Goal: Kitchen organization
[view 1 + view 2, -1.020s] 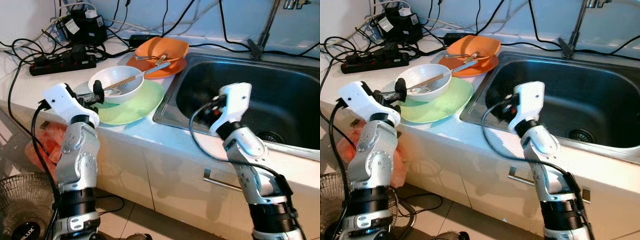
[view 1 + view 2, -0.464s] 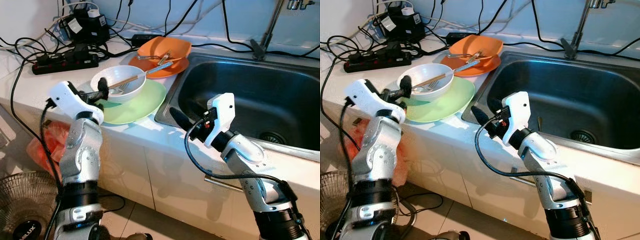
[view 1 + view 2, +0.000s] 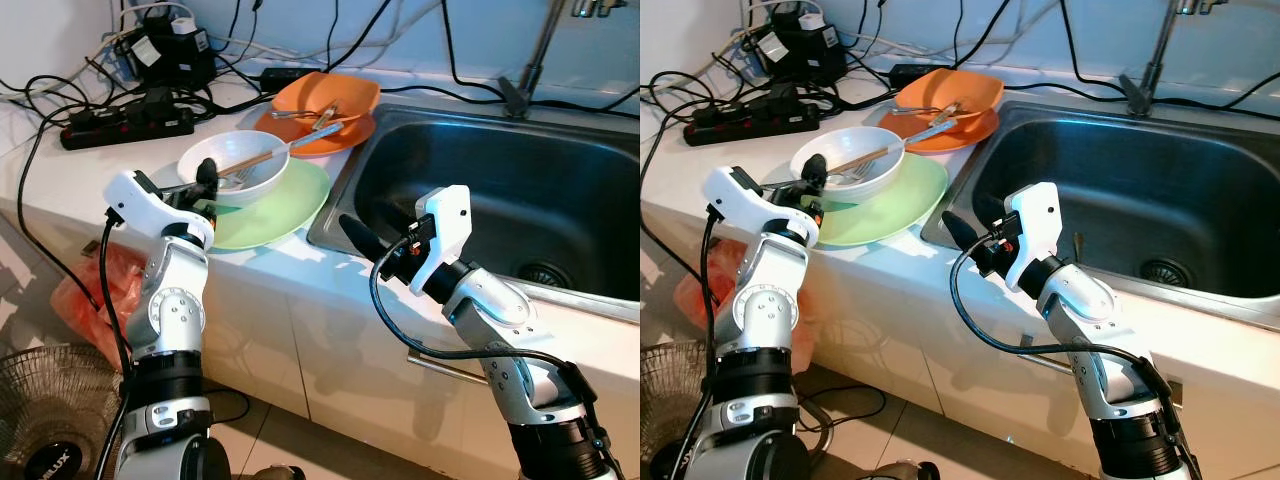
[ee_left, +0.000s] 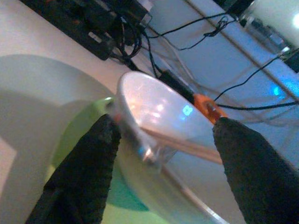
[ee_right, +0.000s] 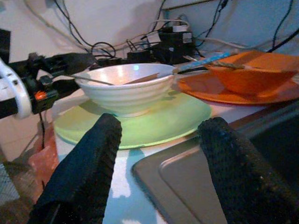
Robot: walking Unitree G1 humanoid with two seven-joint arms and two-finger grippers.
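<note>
A white bowl [image 3: 232, 170] holding chopsticks [image 3: 258, 158] and a fork stands on a green plate [image 3: 285, 205] on the counter. Behind it an orange bowl [image 3: 330, 95] with cutlery sits on an orange plate [image 3: 310, 142]. My left gripper [image 3: 203, 188] is open at the white bowl's left side; in the left wrist view its fingers [image 4: 88, 163] frame the bowl [image 4: 154, 107]. My right gripper [image 3: 968, 220] is open above the sink's front left corner, pointing at the plates. The right wrist view looks between its fingers [image 5: 84, 172] at the white bowl [image 5: 126, 86] and green plate [image 5: 159, 121].
The steel sink [image 3: 400, 170] fills the right side, with a faucet [image 3: 530, 60] behind it. A power strip [image 3: 125, 122] and tangled cables lie at the counter's back left. On the floor stand a fan [image 3: 50, 410] and a red bag [image 3: 85, 290].
My right arm has dropped from over the sink and turned its gripper left toward the plates. The left gripper has stayed at the white bowl while its arm shifted slightly.
</note>
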